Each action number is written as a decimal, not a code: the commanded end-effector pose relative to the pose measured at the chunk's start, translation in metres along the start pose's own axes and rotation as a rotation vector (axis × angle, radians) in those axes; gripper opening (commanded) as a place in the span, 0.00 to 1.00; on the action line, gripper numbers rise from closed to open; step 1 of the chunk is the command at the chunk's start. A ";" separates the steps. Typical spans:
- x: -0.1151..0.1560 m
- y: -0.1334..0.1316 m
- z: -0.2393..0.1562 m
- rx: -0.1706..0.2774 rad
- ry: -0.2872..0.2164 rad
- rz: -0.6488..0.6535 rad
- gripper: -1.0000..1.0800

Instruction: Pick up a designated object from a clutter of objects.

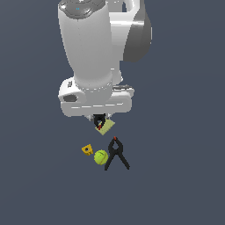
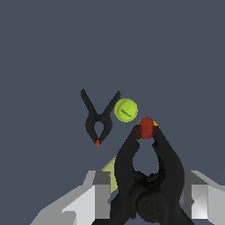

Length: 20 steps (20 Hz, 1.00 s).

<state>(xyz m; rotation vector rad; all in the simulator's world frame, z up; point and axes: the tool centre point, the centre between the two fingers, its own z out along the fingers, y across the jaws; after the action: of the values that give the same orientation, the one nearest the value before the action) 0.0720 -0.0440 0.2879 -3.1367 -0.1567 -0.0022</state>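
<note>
Small black clamp (image 2: 147, 176) with the red tip fills the wrist view, sitting right between the two grey fingers (image 2: 102, 193) of the gripper (image 2: 149, 197), one finger on each side of its body. The jaws look closed onto it, though contact on the far side is hard to make out. From the exterior view the same small black clamp (image 1: 99, 121) peeks out just under the white arm (image 1: 90, 57), tucked up against the gripper (image 1: 99, 117) and mostly hidden by it.

Right beneath it lies the flat yellow-green rectangle (image 1: 106, 128), most of it showing; whether the clamp touches it, I can't tell. In the wrist view a sliver of that rectangle (image 2: 110, 173) shows beside the clamp's leg.

Lower in the exterior view, the rest of the clutter: the larger long-legged clamp (image 1: 116, 154) lies flat, red tip toward the arm, legs splayed away. The green tennis ball (image 1: 100, 157) sits just beside one of its legs, and the orange-yellow block (image 1: 87, 150) with its hole is near the ball on the exterior view's left. All rest on the dark blue-grey floor (image 1: 176, 176).
</note>
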 end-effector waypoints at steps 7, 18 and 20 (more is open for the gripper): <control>-0.005 0.028 -0.082 0.000 -0.001 0.000 0.00; -0.005 0.043 -0.126 -0.001 -0.001 0.000 0.00; -0.005 0.044 -0.128 -0.001 -0.001 0.000 0.00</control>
<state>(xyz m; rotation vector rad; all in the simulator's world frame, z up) 0.0709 -0.0879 0.4136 -3.1375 -0.1563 -0.0010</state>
